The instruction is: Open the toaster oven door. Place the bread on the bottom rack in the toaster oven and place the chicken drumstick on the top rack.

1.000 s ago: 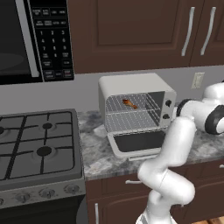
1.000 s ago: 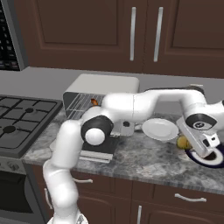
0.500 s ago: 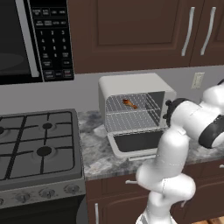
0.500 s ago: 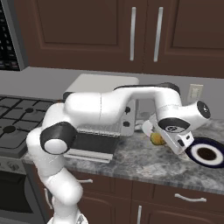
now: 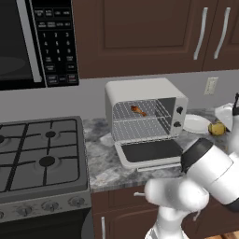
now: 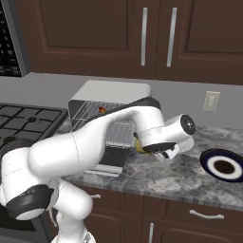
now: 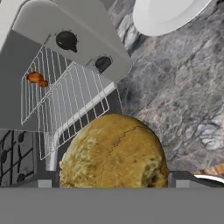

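The toaster oven sits at the centre of the left base view on the grey stone tabletop, with the toaster oven door dropped flat toward the front edge. Inside, the chicken drumstick lies on the top rack; the bottom rack below it is bare.

In the hand view the bread (a round, crusty golden roll) fills the lower centre, lodged between the fingers, which stand wide apart on either side of it and grip it. Beyond it, in the upper left of that frame, are the oven's two dark knobs and the wire racks, and a white plate lies at the top right.

In the right base view a dark-rimmed plate rests at the right edge of the tabletop.
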